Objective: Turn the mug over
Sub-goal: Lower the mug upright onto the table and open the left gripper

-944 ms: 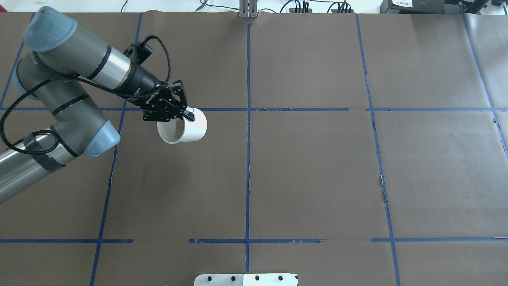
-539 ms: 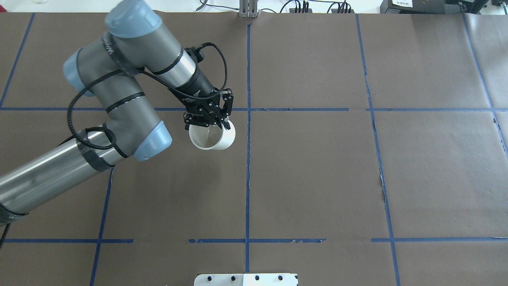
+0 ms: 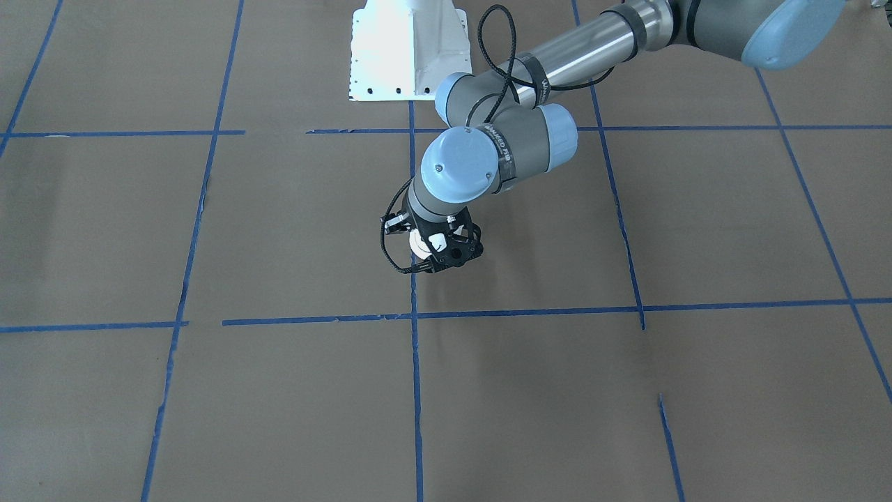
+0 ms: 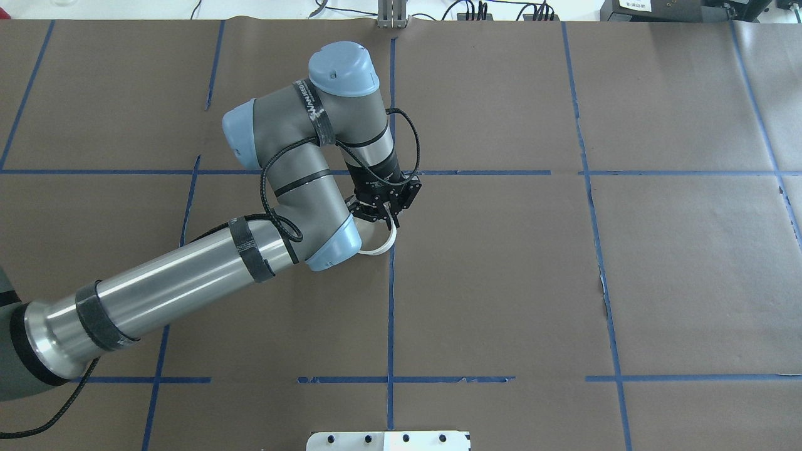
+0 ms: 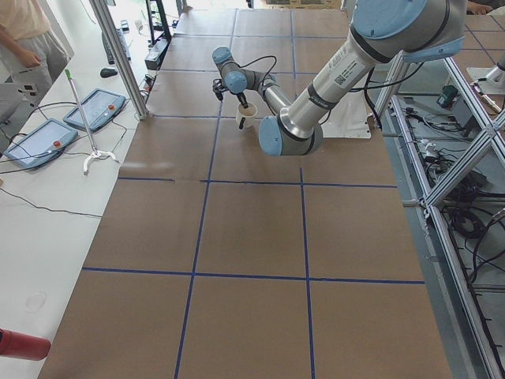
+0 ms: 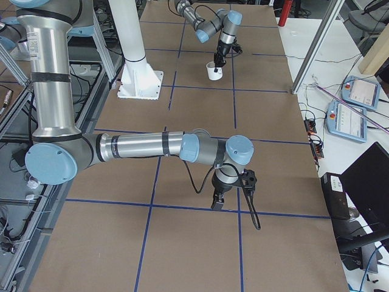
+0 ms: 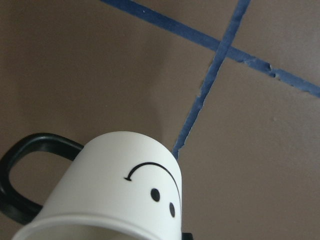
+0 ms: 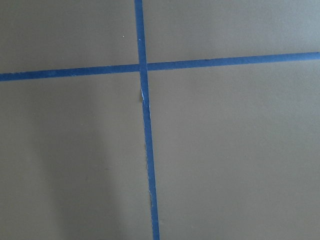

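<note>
The white mug (image 7: 120, 195) has a black loop handle (image 7: 20, 170) and a black smiley face on its side. My left gripper (image 4: 387, 219) is shut on the mug's rim and holds it mouth up by the table's centre tape line. Only part of the mug's rim (image 4: 383, 245) shows below the wrist in the overhead view. The mug (image 5: 246, 117) also shows in the left side view, and in the right side view (image 6: 214, 71). I cannot tell whether it touches the paper. My right gripper (image 6: 217, 201) points down over the table near its right end; it is open.
Brown paper with a blue tape grid (image 4: 391, 300) covers the table. The white robot base plate (image 3: 408, 56) stands at the robot's edge. A metal post (image 5: 118, 63) and teach pendants (image 5: 95, 114) stand on the far side. An operator (image 5: 31, 31) stands there too.
My left arm swung to the right with the mug, from the left part of the table to the centre line. The mug turned from tilted sideways to mouth up.
</note>
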### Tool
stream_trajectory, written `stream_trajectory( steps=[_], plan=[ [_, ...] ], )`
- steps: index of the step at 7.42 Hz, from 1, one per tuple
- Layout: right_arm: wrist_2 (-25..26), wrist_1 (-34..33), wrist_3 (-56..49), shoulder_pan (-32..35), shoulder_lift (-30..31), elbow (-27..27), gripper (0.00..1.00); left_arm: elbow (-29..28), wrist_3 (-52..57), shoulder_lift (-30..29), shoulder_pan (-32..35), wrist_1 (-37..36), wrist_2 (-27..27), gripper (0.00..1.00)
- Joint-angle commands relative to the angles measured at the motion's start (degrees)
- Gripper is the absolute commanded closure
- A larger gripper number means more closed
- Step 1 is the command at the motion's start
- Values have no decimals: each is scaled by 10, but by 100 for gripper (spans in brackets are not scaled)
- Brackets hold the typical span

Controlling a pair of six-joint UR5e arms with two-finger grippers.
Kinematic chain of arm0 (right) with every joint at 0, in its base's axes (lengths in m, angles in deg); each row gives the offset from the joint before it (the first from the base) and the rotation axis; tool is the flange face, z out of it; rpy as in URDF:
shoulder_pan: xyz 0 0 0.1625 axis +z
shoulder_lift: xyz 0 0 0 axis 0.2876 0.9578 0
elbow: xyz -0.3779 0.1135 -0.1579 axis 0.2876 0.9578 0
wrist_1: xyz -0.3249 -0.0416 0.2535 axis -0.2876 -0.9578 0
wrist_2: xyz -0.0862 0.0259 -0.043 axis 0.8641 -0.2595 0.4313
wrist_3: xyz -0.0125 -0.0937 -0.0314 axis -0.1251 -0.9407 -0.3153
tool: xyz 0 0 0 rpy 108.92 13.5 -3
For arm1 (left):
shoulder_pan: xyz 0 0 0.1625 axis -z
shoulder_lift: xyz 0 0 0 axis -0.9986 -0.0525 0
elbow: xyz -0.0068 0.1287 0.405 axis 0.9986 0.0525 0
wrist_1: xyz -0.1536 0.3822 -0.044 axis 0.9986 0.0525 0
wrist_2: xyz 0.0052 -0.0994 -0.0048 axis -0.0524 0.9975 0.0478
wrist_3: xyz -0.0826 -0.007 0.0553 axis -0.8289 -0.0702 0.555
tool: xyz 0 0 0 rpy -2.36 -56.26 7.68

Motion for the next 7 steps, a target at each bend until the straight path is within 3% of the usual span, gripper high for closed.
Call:
stream_trajectory(
  steps=[1,2,3,6,7],
  plan=[
    [0,0,0,0,0,0,0,-4,0,-11,-11,0,-5,96],
    [0,0,0,0,0,0,0,-4,0,-13,-15,0,-6,44],
    [0,0,0,0,0,0,0,1,0,-12,-13,-2,-7,2],
    [0,0,0,0,0,0,0,87,26,21,58,-19,-6,0],
    [0,0,0,0,0,0,0,150,84,48,86,-74,-6,0]
  ],
)
